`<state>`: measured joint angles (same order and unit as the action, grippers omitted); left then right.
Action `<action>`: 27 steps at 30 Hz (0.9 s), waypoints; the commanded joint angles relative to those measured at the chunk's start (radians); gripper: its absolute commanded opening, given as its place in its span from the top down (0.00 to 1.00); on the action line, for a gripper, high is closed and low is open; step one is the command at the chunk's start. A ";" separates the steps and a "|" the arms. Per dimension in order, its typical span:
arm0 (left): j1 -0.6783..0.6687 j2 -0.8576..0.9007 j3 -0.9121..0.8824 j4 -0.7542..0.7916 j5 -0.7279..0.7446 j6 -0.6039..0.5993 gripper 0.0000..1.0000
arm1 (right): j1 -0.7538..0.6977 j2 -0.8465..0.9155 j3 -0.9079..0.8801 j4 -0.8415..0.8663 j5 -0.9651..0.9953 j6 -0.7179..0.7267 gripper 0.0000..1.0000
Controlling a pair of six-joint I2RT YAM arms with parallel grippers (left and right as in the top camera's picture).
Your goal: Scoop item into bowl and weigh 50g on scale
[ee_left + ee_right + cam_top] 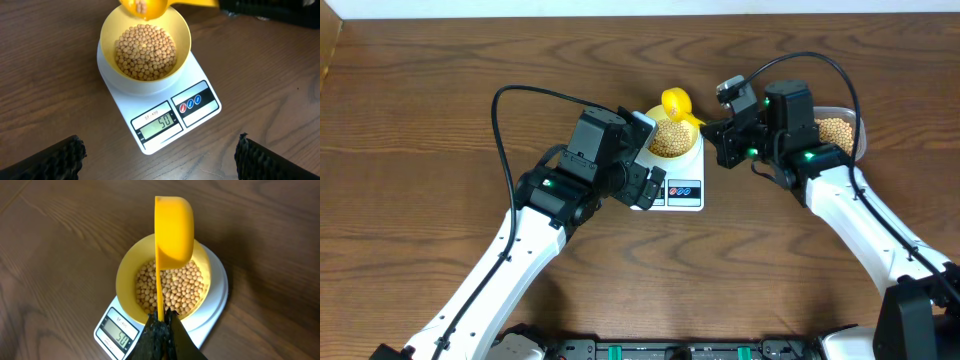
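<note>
A pale yellow bowl (670,141) (107,30) (126,275) stands on the round platform of the white scale (688,191) (200,107) (216,297), filled with tan beans (145,50) (172,291). The scale's display (159,122) (120,334) reads 50. My right gripper (713,130) (162,319) is shut on the handle of a yellow scoop (677,103) (174,227), holding it over the bowl's far rim with a few beans (141,6) in it. My left gripper (648,158) (159,150) is open beside the scale's front, holding nothing.
A clear plastic tub (860,128) with more beans (833,130) stands behind my right arm at the right. Both arms crowd the scale from either side. Bare wooden table (440,110) surrounds it.
</note>
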<state>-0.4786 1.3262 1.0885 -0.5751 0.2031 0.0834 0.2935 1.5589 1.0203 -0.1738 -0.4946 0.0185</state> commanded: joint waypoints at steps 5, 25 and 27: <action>0.004 0.000 0.003 0.001 -0.013 0.010 0.02 | -0.031 -0.027 0.009 0.002 -0.089 0.014 0.99; 0.004 0.000 0.003 0.001 -0.013 0.010 0.02 | -0.087 -0.066 0.009 0.031 -0.092 0.182 0.99; 0.004 0.000 0.003 0.001 -0.013 0.010 0.02 | -0.111 -0.081 0.009 0.031 -0.092 0.210 0.99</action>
<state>-0.4786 1.3262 1.0885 -0.5751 0.2031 0.0834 0.2195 1.5261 1.0203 -0.1474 -0.5732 0.1593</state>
